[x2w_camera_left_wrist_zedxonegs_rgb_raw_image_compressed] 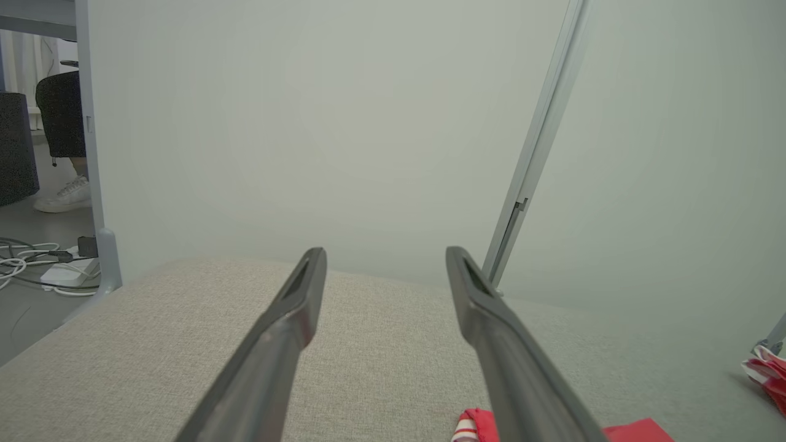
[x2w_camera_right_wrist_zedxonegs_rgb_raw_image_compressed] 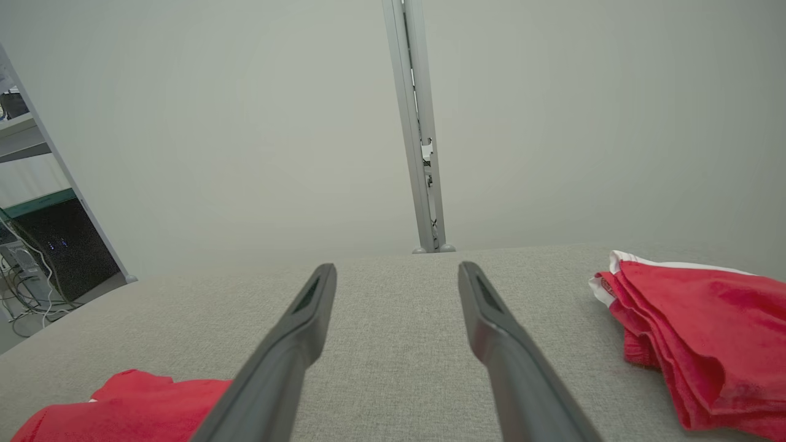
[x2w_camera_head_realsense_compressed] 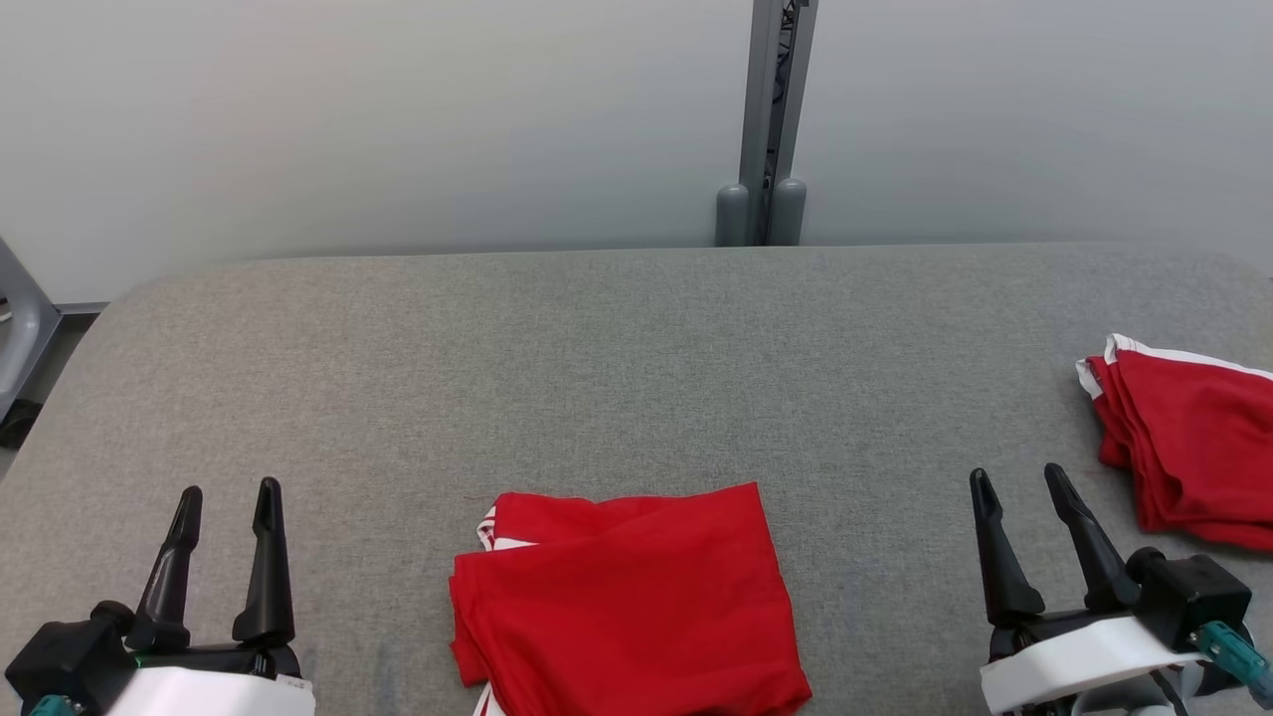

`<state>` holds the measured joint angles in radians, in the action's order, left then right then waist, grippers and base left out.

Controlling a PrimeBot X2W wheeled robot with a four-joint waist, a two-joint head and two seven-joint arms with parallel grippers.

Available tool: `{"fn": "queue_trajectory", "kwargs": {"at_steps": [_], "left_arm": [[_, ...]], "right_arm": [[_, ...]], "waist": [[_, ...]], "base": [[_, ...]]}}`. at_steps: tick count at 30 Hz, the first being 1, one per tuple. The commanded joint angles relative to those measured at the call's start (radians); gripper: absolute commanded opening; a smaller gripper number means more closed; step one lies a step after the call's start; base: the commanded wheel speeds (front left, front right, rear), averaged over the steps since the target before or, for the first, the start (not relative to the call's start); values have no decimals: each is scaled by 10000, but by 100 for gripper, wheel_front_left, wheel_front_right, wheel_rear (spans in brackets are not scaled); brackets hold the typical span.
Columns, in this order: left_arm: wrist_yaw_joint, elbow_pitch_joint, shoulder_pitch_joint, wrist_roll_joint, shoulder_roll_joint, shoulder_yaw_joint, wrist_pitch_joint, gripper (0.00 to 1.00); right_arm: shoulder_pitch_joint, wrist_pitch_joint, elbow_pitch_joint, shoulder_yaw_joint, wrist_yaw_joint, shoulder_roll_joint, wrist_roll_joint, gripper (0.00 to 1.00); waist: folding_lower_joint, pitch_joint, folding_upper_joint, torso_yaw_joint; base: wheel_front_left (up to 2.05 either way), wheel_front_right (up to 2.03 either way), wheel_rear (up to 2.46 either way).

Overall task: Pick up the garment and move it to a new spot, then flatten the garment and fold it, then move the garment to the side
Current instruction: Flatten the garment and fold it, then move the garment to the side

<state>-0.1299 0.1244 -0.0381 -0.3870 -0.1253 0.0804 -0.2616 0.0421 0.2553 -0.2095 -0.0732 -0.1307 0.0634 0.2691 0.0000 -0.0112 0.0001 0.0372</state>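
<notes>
A folded red garment (x2w_camera_head_realsense_compressed: 627,597) lies on the grey bench (x2w_camera_head_realsense_compressed: 636,348) between the left tool (x2w_camera_head_realsense_compressed: 227,489) and right tool (x2w_camera_head_realsense_compressed: 1017,472), both spread and empty; another red pile (x2w_camera_head_realsense_compressed: 1193,447) lies near the right one.

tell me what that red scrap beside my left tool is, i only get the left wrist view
Observer: A folded red fabric garment with white trim, lying on the grey fabric-covered table between the left tool and the right tool.
Operator: and the red at my far right edge
Observer: A second red-and-white cloth pile, folded, by the table's right edge, just right of the right tool.
Operator: right tool holding anything
Observer: No, it stands open and empty.
</notes>
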Motion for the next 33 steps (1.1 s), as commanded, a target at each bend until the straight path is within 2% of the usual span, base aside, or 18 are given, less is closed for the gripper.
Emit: {"fn": "queue_trajectory", "kwargs": {"at_steps": [1, 33], "left_arm": [[-16, 0, -152, 97, -23, 78, -41, 100], [-16, 110, -154, 456, 122, -142, -41, 100]], "right_arm": [[108, 52, -38, 7, -3, -1, -104, 100], [315, -24, -247, -87, -3, -95, -303, 100]], "waist": [[0, 19, -1, -32], [0, -37, -1, 103]], "base": [[0, 0, 0], [0, 0, 0]]}}
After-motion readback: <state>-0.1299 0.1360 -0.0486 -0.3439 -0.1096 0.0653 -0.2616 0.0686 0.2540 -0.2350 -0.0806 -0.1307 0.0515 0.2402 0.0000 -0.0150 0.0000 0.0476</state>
